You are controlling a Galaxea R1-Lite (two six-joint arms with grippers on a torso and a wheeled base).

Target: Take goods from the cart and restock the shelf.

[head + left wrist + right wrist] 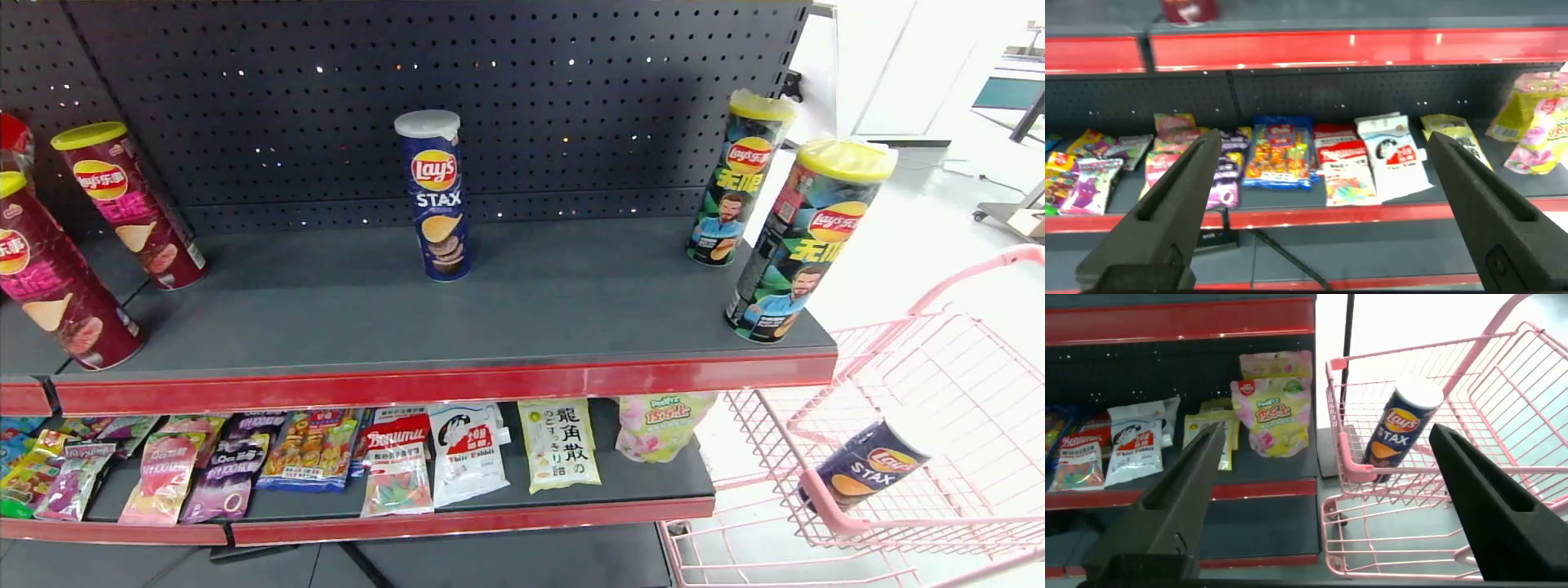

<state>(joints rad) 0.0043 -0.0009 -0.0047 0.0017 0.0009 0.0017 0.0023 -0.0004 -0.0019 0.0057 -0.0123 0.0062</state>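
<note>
Blue can (869, 469) leans in the pink cart's (963, 359) near-left corner. From left: my left pincer (1324, 137), spread wide and empty, fronts the snack bags (1282, 151); my right pincer (1327, 431), equally open, faces the cart. Its wires could snag a finger; the tilted can may roll. Head view supplies the upper shelf (571, 327) and matching can (437, 196) mid-surface; right wrist view, the can's white lid (1421, 396)
</note>
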